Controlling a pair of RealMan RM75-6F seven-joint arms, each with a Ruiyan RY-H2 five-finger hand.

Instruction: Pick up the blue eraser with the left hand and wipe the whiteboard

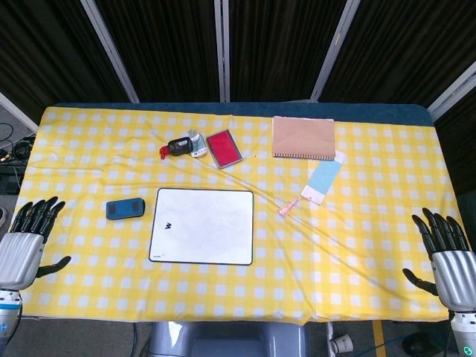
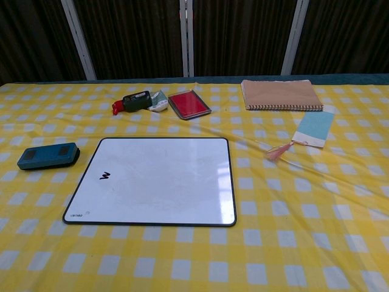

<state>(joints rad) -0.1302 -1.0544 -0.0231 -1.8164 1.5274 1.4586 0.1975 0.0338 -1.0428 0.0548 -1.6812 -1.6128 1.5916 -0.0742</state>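
Note:
The blue eraser (image 1: 125, 208) (image 2: 48, 156) lies flat on the yellow checked cloth, just left of the whiteboard (image 1: 202, 226) (image 2: 155, 180). The whiteboard is flat in the middle of the table, with a small black mark near its left side. My left hand (image 1: 28, 244) hovers at the table's near left edge, fingers apart and holding nothing, well left of the eraser. My right hand (image 1: 446, 256) is at the near right edge, also spread and holding nothing. The chest view shows neither hand.
At the back of the table lie a black and red stapler-like item (image 1: 175, 146), a red pad (image 1: 224, 148), a tan spiral notebook (image 1: 303, 137) and a light blue bookmark with a pink tassel (image 1: 321, 181).

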